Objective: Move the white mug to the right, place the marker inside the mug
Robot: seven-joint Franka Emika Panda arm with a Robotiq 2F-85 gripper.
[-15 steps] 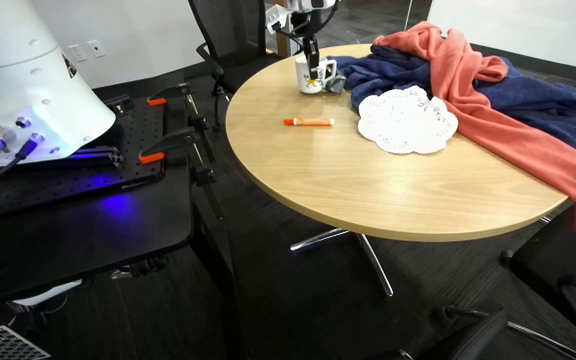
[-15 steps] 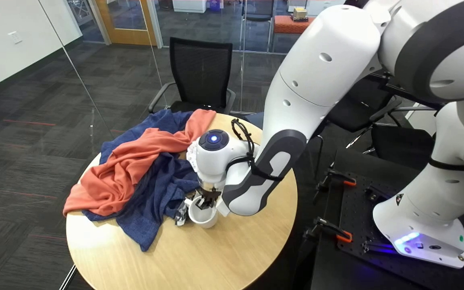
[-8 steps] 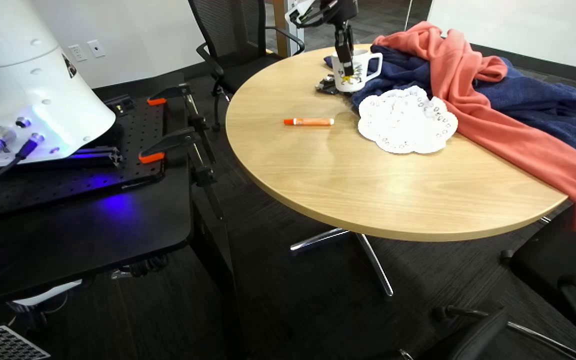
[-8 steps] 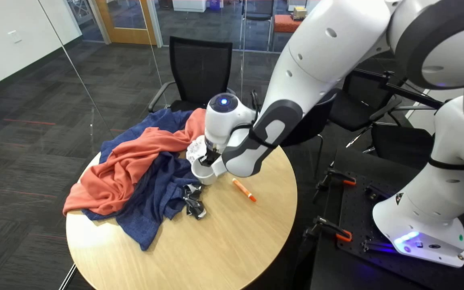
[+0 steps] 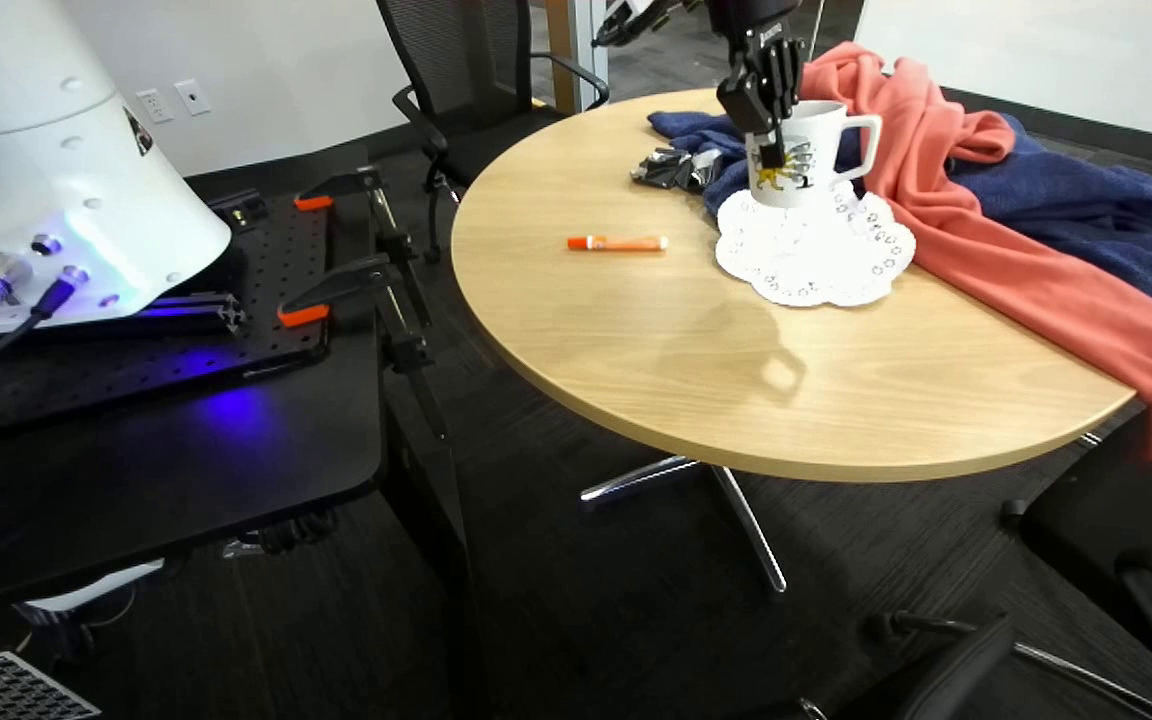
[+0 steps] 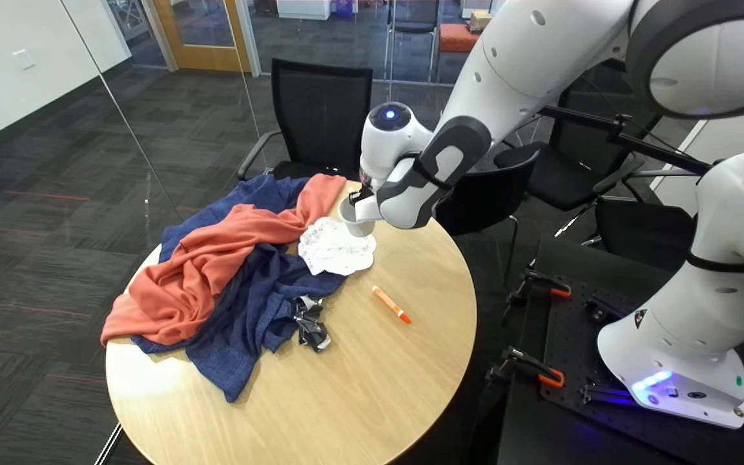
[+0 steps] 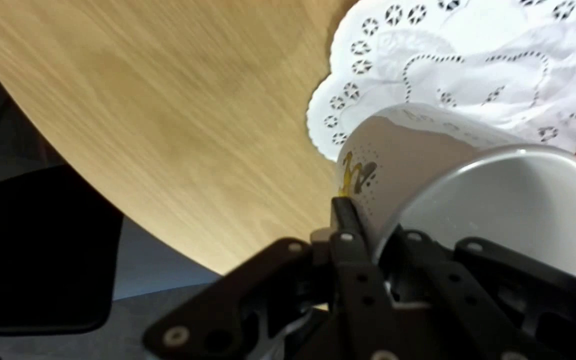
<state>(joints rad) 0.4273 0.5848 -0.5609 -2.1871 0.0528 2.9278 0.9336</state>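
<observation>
In an exterior view, the claw (image 5: 778,125) clamps the wall of a white mug (image 5: 798,170) printed in yellow and grey. The mug appears upright, its handle directed to the right of the picture; its base overlaps the far edge of a white lace doily (image 5: 816,260). A shadow (image 5: 731,345) with a handle-shaped loop falls on the wooden counter (image 5: 956,410), apart from the mug, which is held clear of the surface. The orange marker (image 5: 624,244) lies flat on the counter, outside the mug, its red end to the left of the picture and its white end toward the doily.

In an exterior view, the white arm (image 6: 514,71) extends from the upper right, and its wrist hides most of the claw. The mug overlaps the upper right margin of the doily. A coral cloth (image 6: 178,294) lies in folds across a navy cloth (image 6: 249,329); at the edge of the navy cloth lies a crumpled, glossy black piece (image 6: 310,326). The marker lies near the doily, apart from both mug and cloths. A black chair (image 6: 320,116) stands beyond the counter.

In the wrist view, the claw enters from below, its finger pads (image 7: 346,220) set narrowly on either side of the mug's wall, one outside and one within the rim. The open mouth of the mug shows at right, and the doily lies on the counter behind it.
</observation>
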